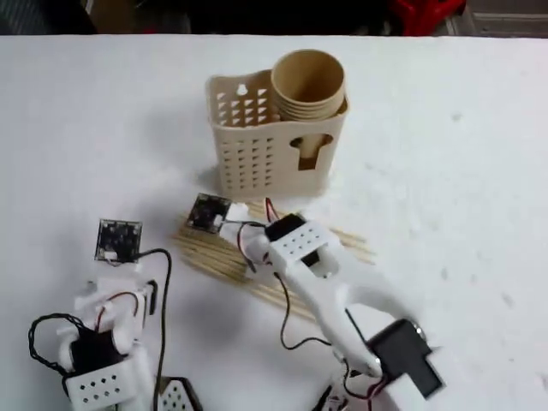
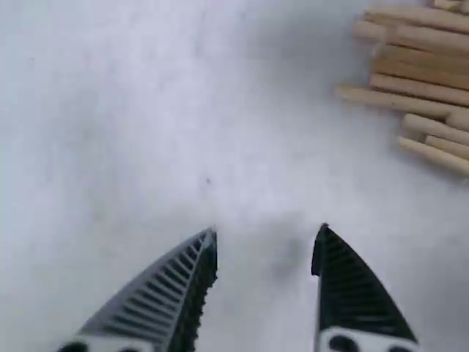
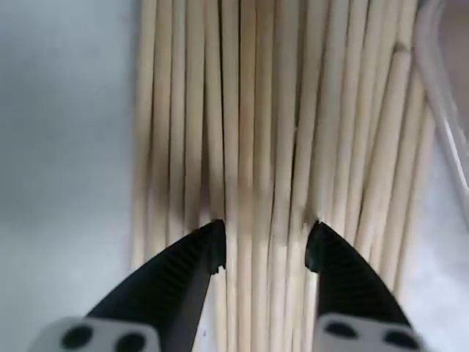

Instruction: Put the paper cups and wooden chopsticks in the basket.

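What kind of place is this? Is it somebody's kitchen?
Probably a robot lab or workshop bench, not a kitchen. The left arm and right arm, wires showing, sit on a plain white table, with a basket holding paper cups and a pile of chopsticks laid out.

The gripper [image 3: 265,235] hangs over the chopsticks [image 3: 293,110] with its dark jaws spread, a few sticks showing in the gap between the tips (whether the tips touch them cannot be told). The sticks lie side by side in a flat bundle on the white table [image 3: 66,147]. A translucent strip [image 3: 440,95] curves along one edge of the bundle.
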Available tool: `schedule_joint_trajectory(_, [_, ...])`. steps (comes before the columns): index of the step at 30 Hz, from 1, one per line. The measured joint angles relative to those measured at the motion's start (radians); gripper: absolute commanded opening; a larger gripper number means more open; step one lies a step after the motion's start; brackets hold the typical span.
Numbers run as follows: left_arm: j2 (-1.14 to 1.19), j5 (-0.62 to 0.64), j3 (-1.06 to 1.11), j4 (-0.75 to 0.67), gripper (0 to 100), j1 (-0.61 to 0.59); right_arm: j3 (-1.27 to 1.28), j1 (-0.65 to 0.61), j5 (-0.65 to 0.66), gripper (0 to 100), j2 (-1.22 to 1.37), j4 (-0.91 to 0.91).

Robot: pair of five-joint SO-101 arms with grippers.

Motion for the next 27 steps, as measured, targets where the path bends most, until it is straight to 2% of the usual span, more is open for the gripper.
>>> schedule_joint_trajectory(6, [0.000, 0.000, 0.000, 0.000, 22, 0.000, -0.014, 0.017, -0.025, 8.8, 0.034, -0.023])
schedule_joint_trajectory(13, [0.000, 0.000, 0.000, 0.000, 22, 0.000, -0.017, 0.018, -0.046, 7.7, 0.037, -0.029])
schedule_joint_trajectory(17, [0.000, 0.000, 0.000, 0.000, 22, 0.000, -0.017, 0.018, -0.048, 1.6, 0.025, -0.020])
schedule_joint_trajectory(27, [0.000, 0.000, 0.000, 0.000, 22, 0.000, -0.015, 0.020, -0.127, 1.6, -0.028, 0.021])
